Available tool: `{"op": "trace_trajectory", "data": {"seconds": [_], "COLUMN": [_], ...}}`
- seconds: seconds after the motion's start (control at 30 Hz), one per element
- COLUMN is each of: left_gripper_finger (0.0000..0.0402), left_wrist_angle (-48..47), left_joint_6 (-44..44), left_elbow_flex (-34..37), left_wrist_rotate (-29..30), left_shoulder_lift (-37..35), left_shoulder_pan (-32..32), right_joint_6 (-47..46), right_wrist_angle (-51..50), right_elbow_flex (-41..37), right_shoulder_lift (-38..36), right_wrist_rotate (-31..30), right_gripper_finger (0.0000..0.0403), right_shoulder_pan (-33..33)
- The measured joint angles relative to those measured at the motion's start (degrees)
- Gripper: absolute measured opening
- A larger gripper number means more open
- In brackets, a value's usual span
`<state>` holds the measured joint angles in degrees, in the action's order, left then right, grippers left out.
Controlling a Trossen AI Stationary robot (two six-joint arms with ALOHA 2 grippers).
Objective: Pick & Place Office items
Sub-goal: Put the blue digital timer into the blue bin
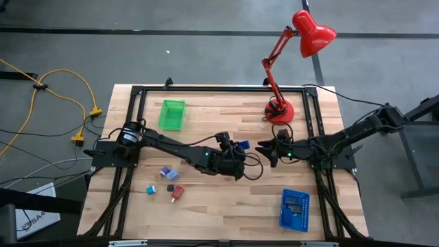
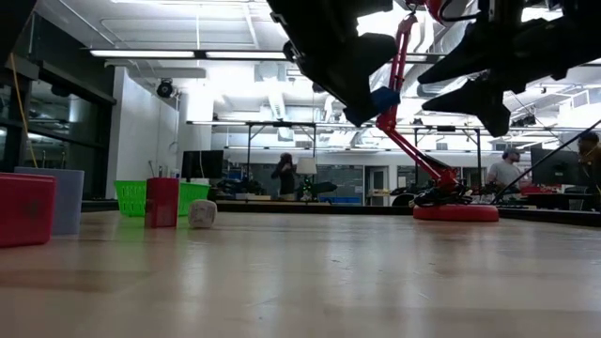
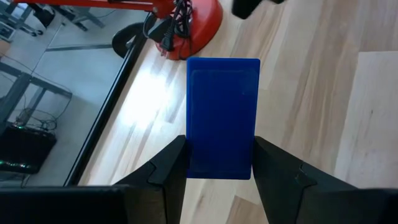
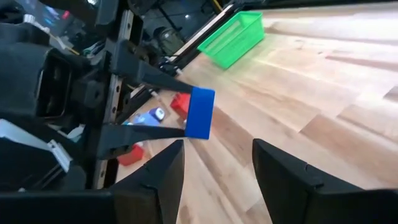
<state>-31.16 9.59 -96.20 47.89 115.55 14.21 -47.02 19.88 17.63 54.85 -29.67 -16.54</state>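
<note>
Blue block [image 3: 222, 118] between left gripper [image 3: 219, 163] jaws, above open mid-table.

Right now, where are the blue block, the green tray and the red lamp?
blue block [image 3: 222, 118]: left wrist view, flat face.
green tray [image 1: 172, 114]: high view, floor.
red lamp [image 1: 314, 32]: high view, shade.

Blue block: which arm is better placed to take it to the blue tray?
Probably right. The left hand grips the blue block mid-table; the right hand, open, faces it close by. The blue tray lies on the right arm's side.
</note>
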Motion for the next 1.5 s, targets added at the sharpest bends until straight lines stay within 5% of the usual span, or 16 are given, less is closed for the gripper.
{"op": "trace_trajectory", "data": {"seconds": [0.47,1.5], "left_gripper_finger": [0.0149,0.0149], "left_wrist_angle": [4.88,10.67], "left_joint_6": [-7.52,-13.47], "left_elbow_flex": [-0.09,-0.04], "left_wrist_rotate": [-1.02,-2.48], "left_shoulder_lift": [0.39,2.45], "left_shoulder_pan": [-2.41,-2.79], "right_joint_6": [1.41,2.29], "right_wrist_angle": [5.08,6.44], "right_elbow_flex": [-0.02,-0.01], "right_shoulder_lift": [5.56,6.45], "right_wrist_rotate": [7.47,9.25], "right_gripper_finger": [0.0176,0.017], "right_shoulder_pan": [6.51,9.19]}}
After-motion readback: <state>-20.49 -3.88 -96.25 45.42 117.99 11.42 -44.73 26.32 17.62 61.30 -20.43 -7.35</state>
